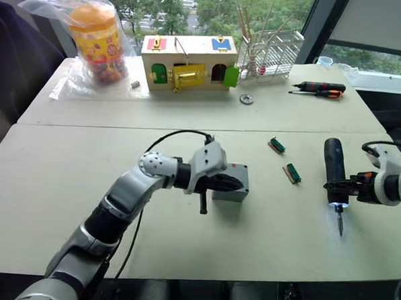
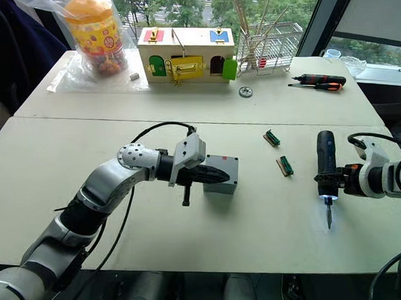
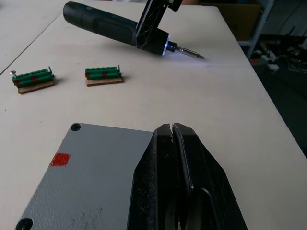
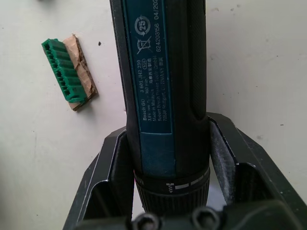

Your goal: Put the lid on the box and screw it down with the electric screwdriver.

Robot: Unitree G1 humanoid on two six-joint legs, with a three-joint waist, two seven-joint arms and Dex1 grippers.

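Observation:
The grey box stands near the middle of the near table. The lid, grey with a small red mark and corner screw holes, lies flat on top of it. My left gripper is shut, its fingers pressed together and held a little above the lid with nothing between them. To the right, my right gripper is shut on the electric screwdriver. The tool is held just above the table, its light on and its bit pointing toward the front edge.
Two green connector strips lie between the box and the screwdriver. On the far table are a wooden box with coloured doors, a bagged orange jar, a wire rack and hand screwdrivers.

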